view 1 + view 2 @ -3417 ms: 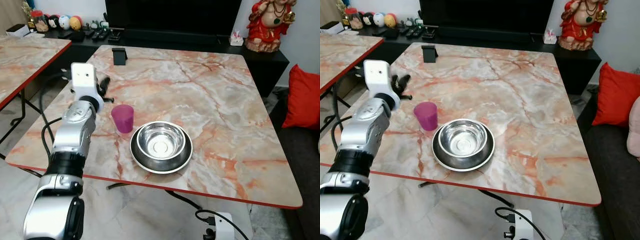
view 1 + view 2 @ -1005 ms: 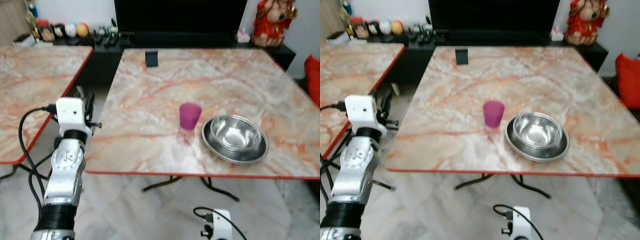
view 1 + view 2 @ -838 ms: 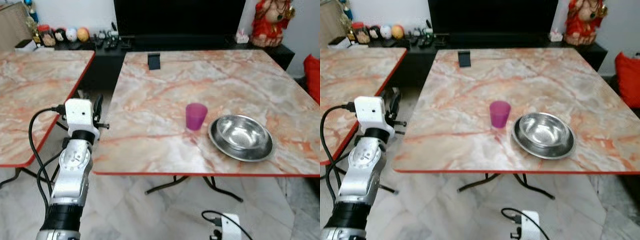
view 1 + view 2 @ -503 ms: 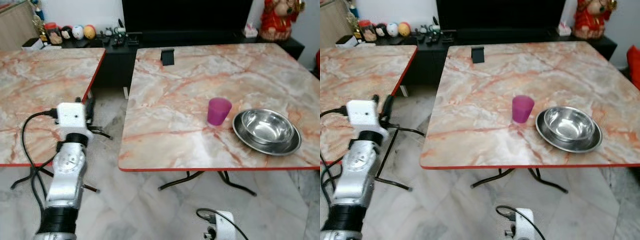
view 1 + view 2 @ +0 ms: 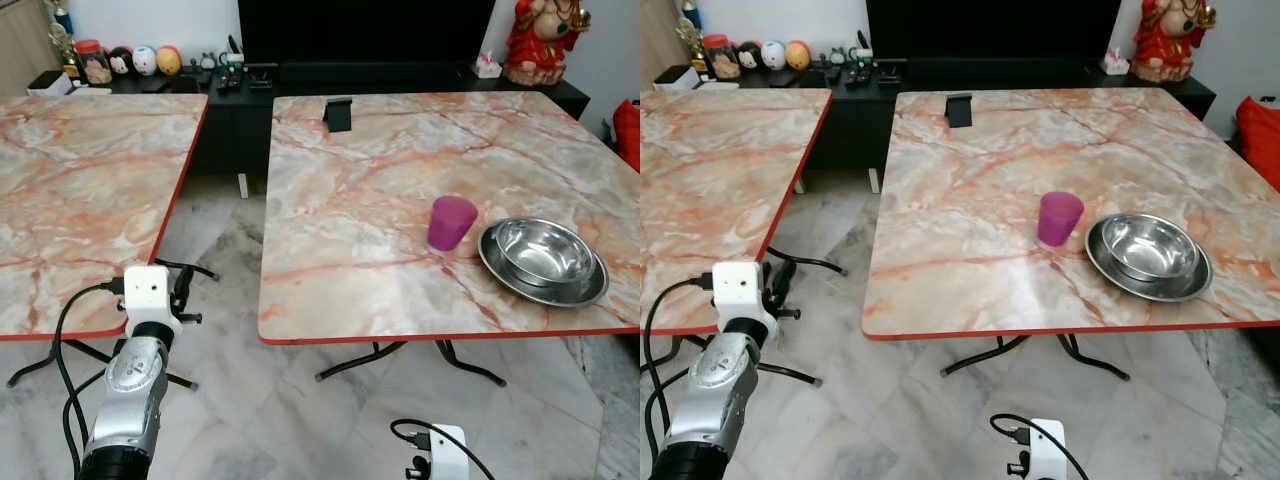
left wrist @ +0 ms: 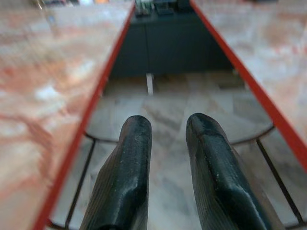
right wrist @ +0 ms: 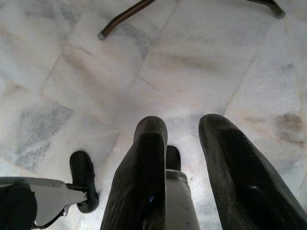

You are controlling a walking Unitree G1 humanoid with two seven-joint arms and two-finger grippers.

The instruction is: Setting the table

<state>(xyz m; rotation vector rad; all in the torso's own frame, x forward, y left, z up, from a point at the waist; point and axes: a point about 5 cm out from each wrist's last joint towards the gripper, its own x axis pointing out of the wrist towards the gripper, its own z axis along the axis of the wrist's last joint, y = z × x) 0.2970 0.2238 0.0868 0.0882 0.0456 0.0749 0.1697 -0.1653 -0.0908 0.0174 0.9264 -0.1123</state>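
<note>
A pink cup (image 5: 451,222) stands upright on the marble table (image 5: 370,190) near its front, left of the middle. Just to its right, a steel bowl (image 5: 541,249) sits in a darker steel plate (image 5: 521,287). My left arm reaches out at the left, and its gripper (image 5: 183,291) hangs over the floor in the gap between the two tables, far from the cup. In the left wrist view the left gripper (image 6: 167,125) is open with nothing between its fingers. The right gripper (image 7: 184,128) is open too, pointing down at the tiled floor.
A second marble table (image 5: 80,180) stands on the left, a strip of tiled floor (image 5: 215,235) between the two. A black phone stand (image 5: 338,113) sits at the far edge. Behind are a dark TV cabinet (image 5: 360,75) and red statue (image 5: 543,40). My right gripper's white wrist housing with its cable shows below.
The whole view has shifted right and pulled back, so the camera moved. My left arm has dropped from beside the table edge to just above table-top height over the gap. Cup, bowl and plate are unmoved.
</note>
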